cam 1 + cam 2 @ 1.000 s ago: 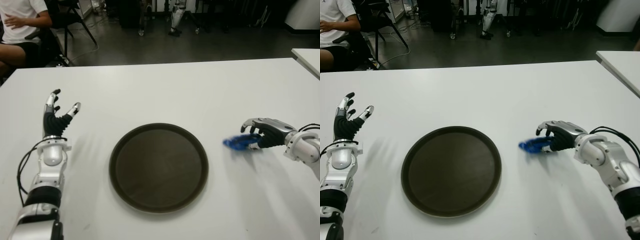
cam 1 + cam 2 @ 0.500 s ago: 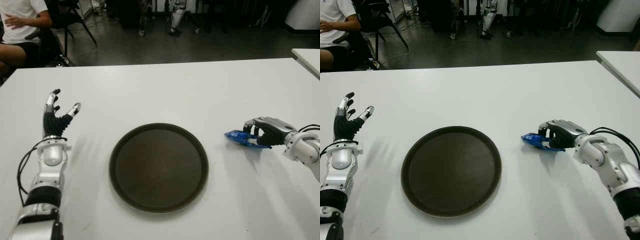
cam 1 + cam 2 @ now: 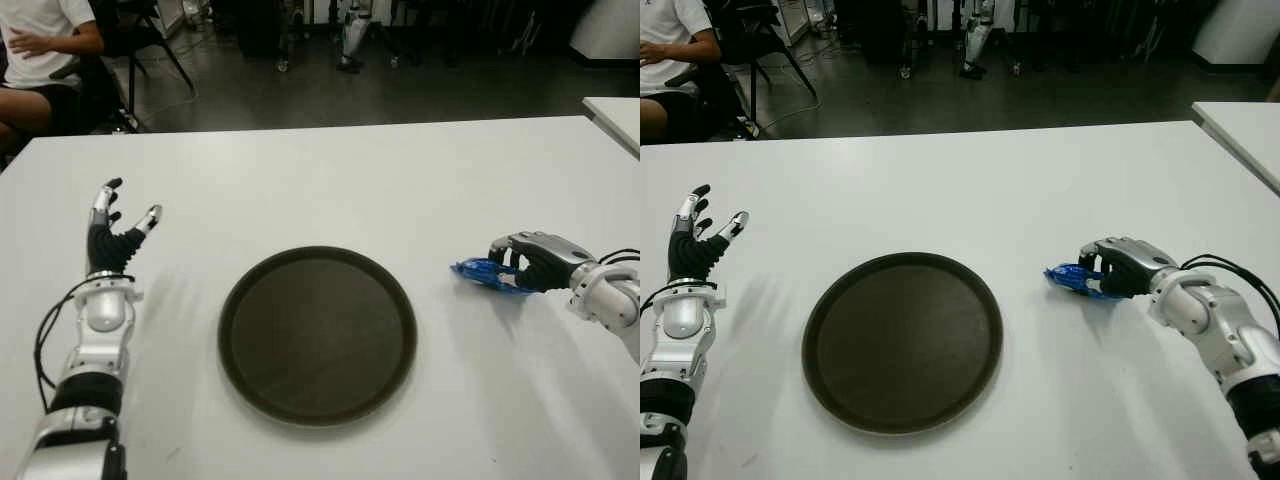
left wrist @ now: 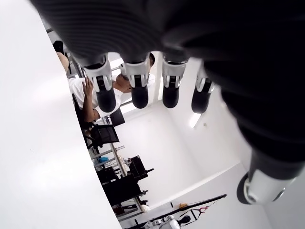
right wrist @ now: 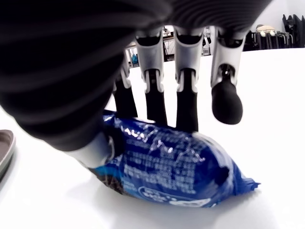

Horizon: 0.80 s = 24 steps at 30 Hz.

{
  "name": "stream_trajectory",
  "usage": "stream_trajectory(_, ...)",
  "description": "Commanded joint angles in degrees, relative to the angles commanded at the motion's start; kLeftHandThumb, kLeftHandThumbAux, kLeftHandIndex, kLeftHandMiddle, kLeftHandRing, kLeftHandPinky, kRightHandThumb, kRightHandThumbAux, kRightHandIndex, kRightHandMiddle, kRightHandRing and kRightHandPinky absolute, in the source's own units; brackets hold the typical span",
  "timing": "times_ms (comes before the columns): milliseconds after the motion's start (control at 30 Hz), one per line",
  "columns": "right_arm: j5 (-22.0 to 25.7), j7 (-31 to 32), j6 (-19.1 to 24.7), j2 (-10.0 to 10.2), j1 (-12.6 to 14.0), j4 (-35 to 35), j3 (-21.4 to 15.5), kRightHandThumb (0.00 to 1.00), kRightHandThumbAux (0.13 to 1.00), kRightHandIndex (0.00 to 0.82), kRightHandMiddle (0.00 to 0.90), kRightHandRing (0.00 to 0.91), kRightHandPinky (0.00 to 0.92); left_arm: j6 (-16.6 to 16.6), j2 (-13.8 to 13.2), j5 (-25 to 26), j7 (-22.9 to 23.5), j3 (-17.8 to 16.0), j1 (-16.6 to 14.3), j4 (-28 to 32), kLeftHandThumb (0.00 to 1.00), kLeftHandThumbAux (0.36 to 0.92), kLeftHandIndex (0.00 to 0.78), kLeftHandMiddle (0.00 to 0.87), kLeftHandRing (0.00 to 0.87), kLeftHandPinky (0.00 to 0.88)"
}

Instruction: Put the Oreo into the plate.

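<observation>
Two eye views: Oreo pack (image 3: 483, 273) on the white table (image 3: 350, 170), right of the dark plate (image 3: 317, 333) and clear of its rim; long axis points toward the plate.
Nearer hand: right hand (image 3: 530, 263), wrapped round the pack's outer end; plate lies to its left.
Right wrist view: fingers (image 5: 156, 98) behind the blue wrapper (image 5: 174, 164), thumb in front, gripping.
Left hand (image 3: 112, 238): far side of the plate, fingers spread, holding nothing.
Left wrist view: straight fingertips (image 4: 138, 93), nothing held.
</observation>
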State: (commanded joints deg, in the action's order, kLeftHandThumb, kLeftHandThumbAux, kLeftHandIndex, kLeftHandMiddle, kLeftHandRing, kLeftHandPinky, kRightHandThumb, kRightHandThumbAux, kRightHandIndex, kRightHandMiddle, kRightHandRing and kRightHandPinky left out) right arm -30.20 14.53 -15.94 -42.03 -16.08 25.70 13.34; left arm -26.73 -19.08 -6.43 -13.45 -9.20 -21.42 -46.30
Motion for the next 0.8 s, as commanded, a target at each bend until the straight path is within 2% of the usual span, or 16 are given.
stream_trajectory(267,0.4,0.6,0.6,-0.1,0.0,-0.5,-0.1,0.680,0.740,0.427,0.744,0.760,0.740,1.3,-0.1,-0.5,-0.3,0.2,0.3,0.8,0.000,0.569,0.003,0.003,0.015,0.034)
stream_trajectory(567,0.0,0.5,1.4,-0.1,-0.2,-0.3,0.2,0.680,0.740,0.427,0.748,0.761,0.739,2.1,-0.2,-0.7,-0.3,0.1,0.2,0.6,0.000,0.597,0.004,0.007,0.016,0.026)
stream_trajectory(800,0.7,-0.3,1.3,0.3,0.2,-1.2,-0.5,0.680,0.740,0.427,0.742,0.758,0.736,2.3,-0.1,-0.6,0.0,0.0,0.2,0.6,0.000,0.594,0.000,0.000,0.012,0.024)
